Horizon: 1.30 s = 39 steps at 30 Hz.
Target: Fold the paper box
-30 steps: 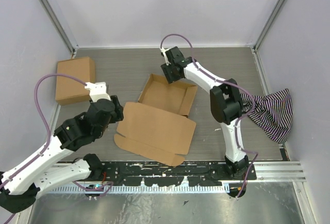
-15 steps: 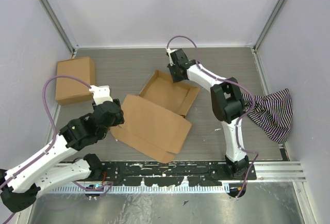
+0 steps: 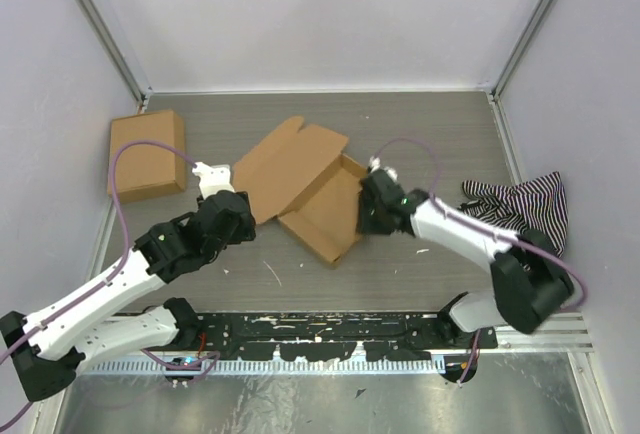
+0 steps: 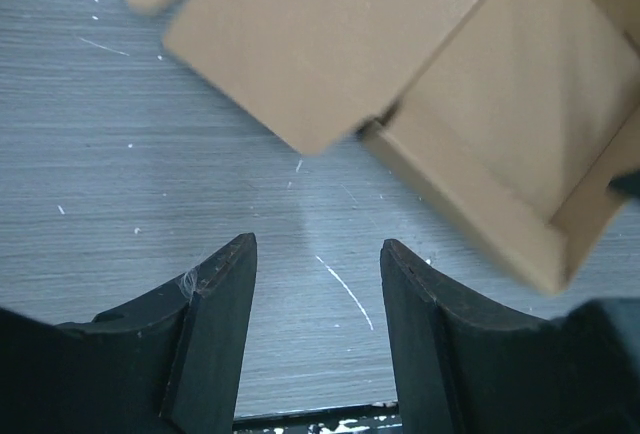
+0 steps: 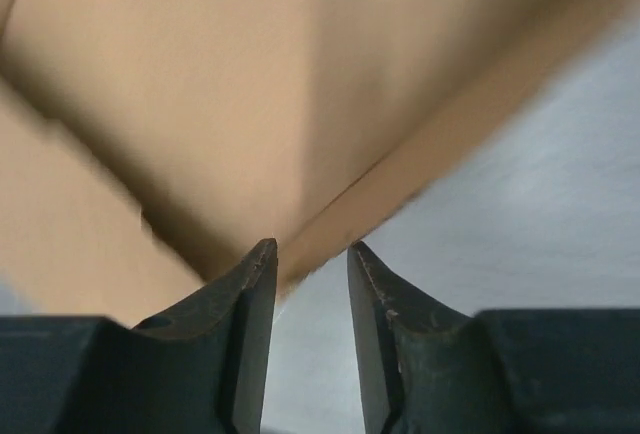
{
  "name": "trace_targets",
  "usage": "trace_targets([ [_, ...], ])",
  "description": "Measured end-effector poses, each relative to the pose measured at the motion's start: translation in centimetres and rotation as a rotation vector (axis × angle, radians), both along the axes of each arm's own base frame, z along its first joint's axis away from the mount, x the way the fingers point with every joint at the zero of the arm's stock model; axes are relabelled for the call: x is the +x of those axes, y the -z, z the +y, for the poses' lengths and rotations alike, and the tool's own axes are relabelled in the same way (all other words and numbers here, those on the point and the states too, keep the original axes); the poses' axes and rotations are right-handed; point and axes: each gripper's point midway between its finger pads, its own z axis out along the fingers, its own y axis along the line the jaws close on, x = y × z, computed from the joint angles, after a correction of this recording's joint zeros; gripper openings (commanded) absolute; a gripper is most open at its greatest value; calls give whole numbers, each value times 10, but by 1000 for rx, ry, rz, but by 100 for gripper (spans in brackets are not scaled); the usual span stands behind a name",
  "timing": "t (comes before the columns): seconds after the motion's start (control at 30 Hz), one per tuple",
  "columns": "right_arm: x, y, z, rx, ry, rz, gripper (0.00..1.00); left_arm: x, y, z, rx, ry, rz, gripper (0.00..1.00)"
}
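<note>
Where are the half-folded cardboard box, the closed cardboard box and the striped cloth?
half-folded brown cardboard box (image 3: 322,214): top view, inner floor.
closed brown cardboard box (image 3: 145,129): top view, lid.
black-and-white striped cloth (image 3: 520,209): top view, middle.

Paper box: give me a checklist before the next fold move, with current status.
1. Gap between the left fingers open and holding nothing: ok.
2. The right fingers straddle a wall of the paper box: ok. Clamped on it: cannot tell.
3. Tray's near wall standing: ok.
4. The lid panel folded over the tray: not ok, it is open.
5. The second cardboard box apart from the work: ok.
</note>
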Motion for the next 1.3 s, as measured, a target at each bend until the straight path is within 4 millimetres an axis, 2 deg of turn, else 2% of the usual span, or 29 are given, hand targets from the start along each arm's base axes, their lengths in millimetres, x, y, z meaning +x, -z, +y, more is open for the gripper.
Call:
trace_targets([
  [0.1, -68, -8, 48, 89, -132, 19, 50, -1, 5, -6, -13, 7, 26, 61],
  [0.17, -99, -17, 71, 123, -202, 25, 54, -2, 10, -8, -27, 4, 36, 63],
  [0.2, -110, -21, 76, 129, -219, 25, 58, -3, 14, -8, -27, 2, 45, 65],
  [0.27, -116, -29, 73, 106, -201, 16, 68, -6, 25, -7, -23, -6, 67, 74],
  [0.37, -103, -44, 58, 34, -132, -38, 87, -10, 40, -4, -12, -15, 95, 81],
  [0.47, -77, -66, 43, -40, -63, -128, 89, -10, 52, -2, 5, -26, 116, 85],
  [0.6, -30, -77, 25, -122, -7, -195, 80, 3, 67, -5, 32, -39, 156, 84],
  [0.73, 4, -56, 5, -169, 5, -156, 68, 24, 94, -3, 50, -71, 271, 76],
  [0.8, 14, -44, -3, -189, -1, -129, 57, 33, 110, -4, 55, -74, 331, 74],
  [0.87, 19, -32, -4, -201, -29, -104, 44, 38, 118, -13, 37, -53, 370, 73],
  [0.93, 19, -21, 3, -191, -70, -76, 35, 45, 117, -26, 5, -19, 364, 71],
  [1.17, 21, -8, 4, -207, -99, -51, 26, 56, 122, -48, -40, 27, 384, 69],
  [1.3, 14, 2, 8, -184, -114, -31, 19, 53, 127, -50, -42, 38, 410, 69],
])
